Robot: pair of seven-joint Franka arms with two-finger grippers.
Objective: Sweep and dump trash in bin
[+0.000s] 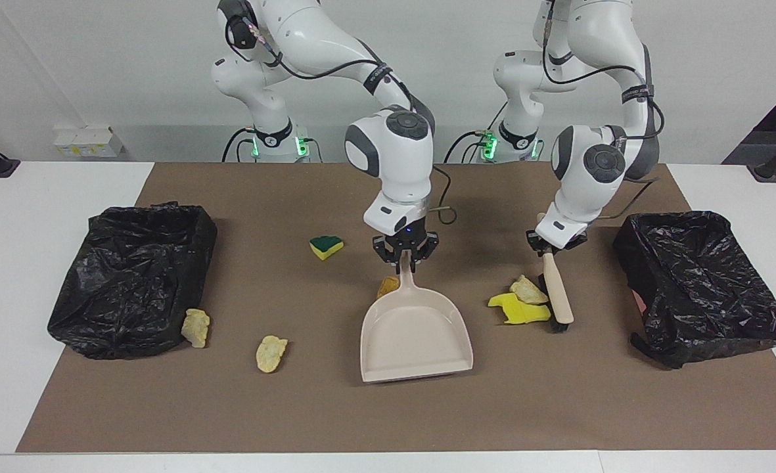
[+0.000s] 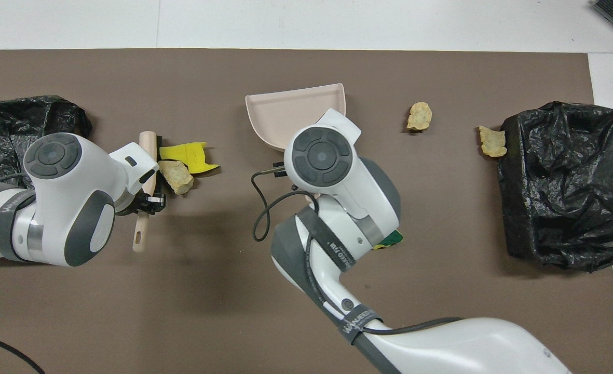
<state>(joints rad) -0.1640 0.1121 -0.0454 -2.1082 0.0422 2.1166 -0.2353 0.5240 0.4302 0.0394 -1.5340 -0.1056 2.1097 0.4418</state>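
My right gripper (image 1: 405,257) is shut on the handle of the beige dustpan (image 1: 417,335), whose wide mouth points away from the robots; the pan also shows in the overhead view (image 2: 290,111). My left gripper (image 1: 554,244) is shut on the handle of the beige brush (image 1: 557,295). The bristles stand against yellow sponge pieces (image 1: 518,311) and a tan chunk (image 1: 529,290). An orange-brown chunk (image 1: 388,286) lies against the pan beside the handle. A yellow-and-green sponge wedge (image 1: 326,246) lies nearer the robots. Two tan chunks (image 1: 271,353) (image 1: 196,327) lie toward the right arm's end.
A black bag-lined bin (image 1: 131,276) stands at the right arm's end, with one tan chunk touching it. A second black bin (image 1: 703,282) stands at the left arm's end, close to the brush. A brown mat (image 1: 388,414) covers the table.
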